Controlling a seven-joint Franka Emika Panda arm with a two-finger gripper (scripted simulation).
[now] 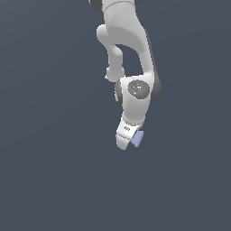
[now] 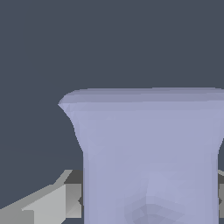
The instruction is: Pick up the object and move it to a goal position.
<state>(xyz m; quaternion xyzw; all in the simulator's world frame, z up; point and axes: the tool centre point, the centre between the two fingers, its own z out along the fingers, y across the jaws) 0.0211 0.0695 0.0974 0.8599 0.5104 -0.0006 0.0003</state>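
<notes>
Around us is only a flat, dark slate-grey ground, with no goal marker showing. Our gripper (image 1: 128,140) is clamped on the object (image 1: 137,139), a pale lavender pillow-like block that pokes out just beside the fingers (image 2: 52,201). We judge it light and stiff; its pinched, concave sides give the surest hold.

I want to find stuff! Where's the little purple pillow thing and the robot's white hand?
object (image 1: 138,139), exterior view, on its lavender corner showing beside the end effector.
object (image 2: 148,148), wrist view, on its broad front face.
end effector (image 1: 125,140), exterior view, at its white tip.
</notes>
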